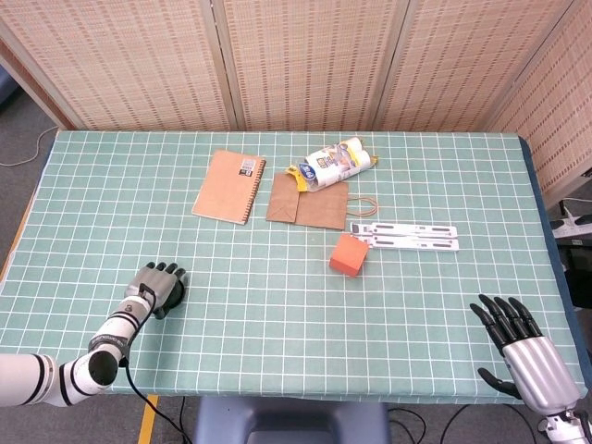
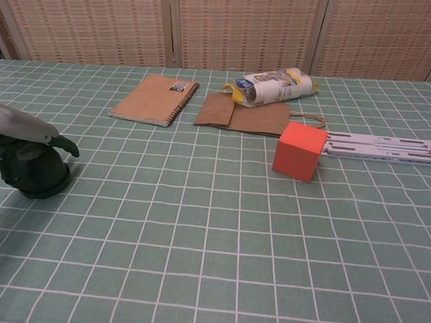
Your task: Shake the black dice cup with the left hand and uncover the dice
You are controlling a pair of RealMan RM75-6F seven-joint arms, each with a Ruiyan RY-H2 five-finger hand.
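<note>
The black dice cup (image 2: 35,172) stands upside down on the green checked cloth at the front left; only a sliver of the dice cup (image 1: 174,294) shows in the head view. My left hand (image 2: 18,128) lies over its top, with dark fingers (image 2: 66,146) curled down its sides, gripping it. From above, the left hand (image 1: 157,285) covers most of the cup. No dice are visible; the cup hides whatever is under it. My right hand (image 1: 525,344) hovers at the table's front right corner, fingers spread, holding nothing.
An orange cube (image 1: 348,254) sits mid-table with a white folding stand (image 1: 412,235) to its right. Behind it lie a brown notebook (image 1: 228,186), a paper bag (image 1: 310,201) and a snack packet (image 1: 335,163). A woven screen closes the back.
</note>
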